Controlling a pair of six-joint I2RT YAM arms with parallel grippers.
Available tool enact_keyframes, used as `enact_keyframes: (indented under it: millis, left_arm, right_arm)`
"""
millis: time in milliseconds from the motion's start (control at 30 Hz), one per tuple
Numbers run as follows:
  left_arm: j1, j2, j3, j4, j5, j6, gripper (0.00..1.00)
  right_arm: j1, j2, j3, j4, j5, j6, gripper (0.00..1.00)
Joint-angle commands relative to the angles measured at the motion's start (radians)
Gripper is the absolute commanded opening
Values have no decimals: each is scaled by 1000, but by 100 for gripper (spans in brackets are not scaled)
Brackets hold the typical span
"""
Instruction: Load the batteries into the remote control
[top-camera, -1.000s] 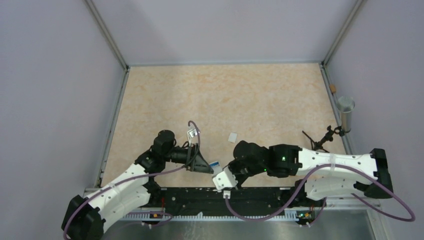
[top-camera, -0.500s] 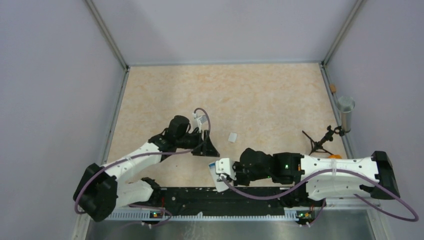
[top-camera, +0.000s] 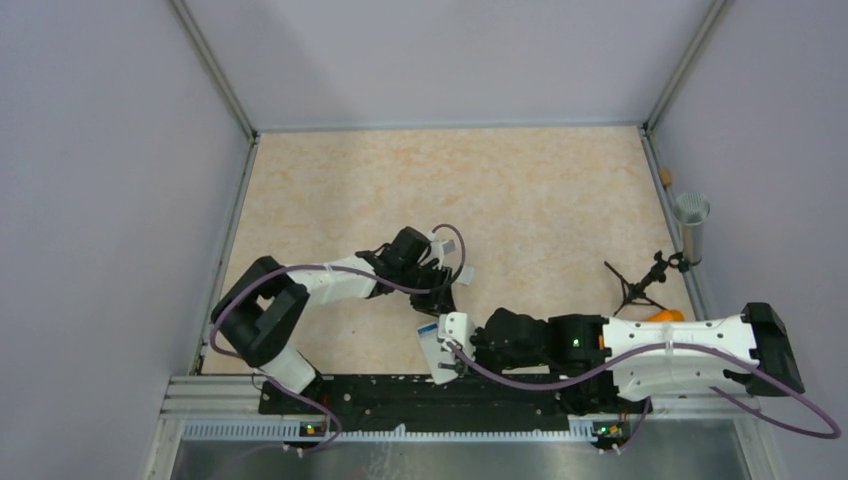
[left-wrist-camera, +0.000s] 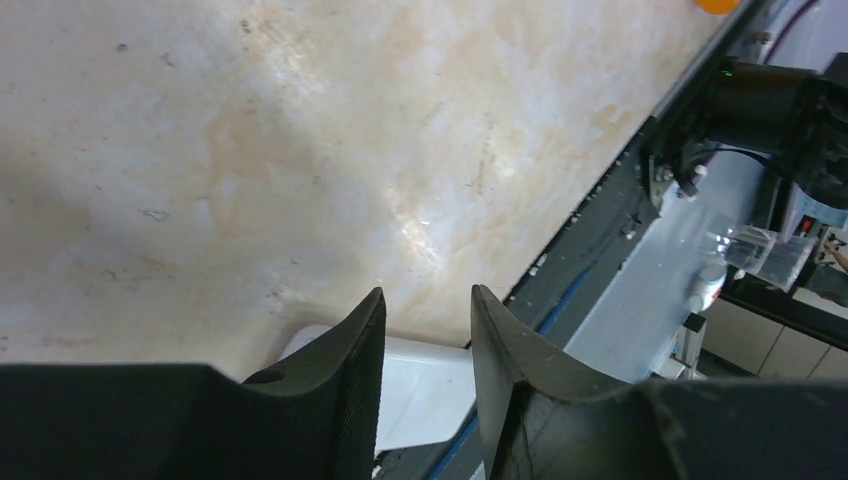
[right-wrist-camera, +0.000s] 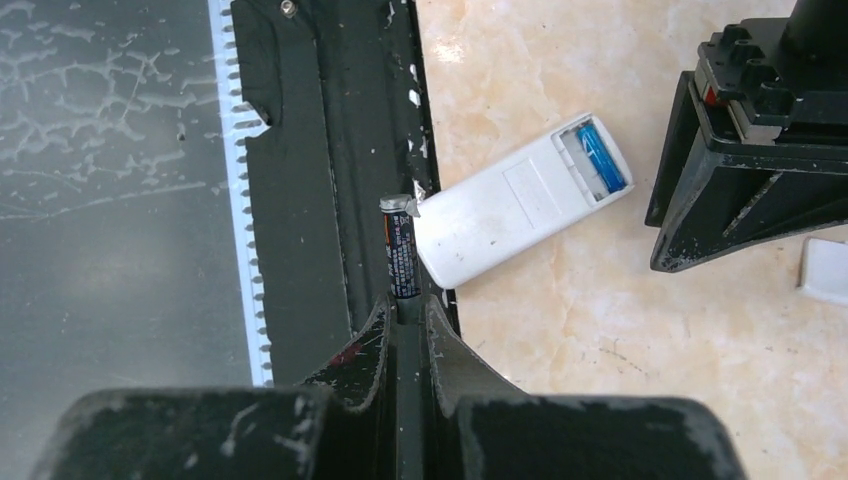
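The white remote control lies back up by the front rail, compartment open. A blue battery sits in it. My right gripper is shut on the dark battery, which sticks out over the black rail beside the remote's near end. My left gripper hangs open just past the compartment end, and the remote shows below its gap. From above, the left gripper is just behind the remote.
The small white battery cover lies on the table behind the left gripper. An orange object, a black tool and a metal cup stand at the right edge. The black rail borders the front.
My left arm has swung right, to the remote's far end, and its jaws have narrowed. The right arm has straightened and settled low by the front rail, still holding the dark battery.
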Motion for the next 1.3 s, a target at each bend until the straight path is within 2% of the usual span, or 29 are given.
enact_keyframes:
  millis: [0,200,567,1033,1267]
  left_arm:
    - [-14,73,50,-12,-36,43,37]
    - [-21,131,45,-53,-81,64,30]
    - [-21,44,-107,-87,-159,34,23]
    - [-31,-148,-341,-66,-189,-103,22]
    - [-36,-282,-441,-65,-247,-202,27]
  right_arm:
    - [19,-27,-17,56,35,43,0]
    - [21,-3,-11,55,51,44,0]
    - [22,38,5,31,102,58,0]
    - [22,104,67,-71,174,157,0]
    - [22,137,73,-70,180,202,0]
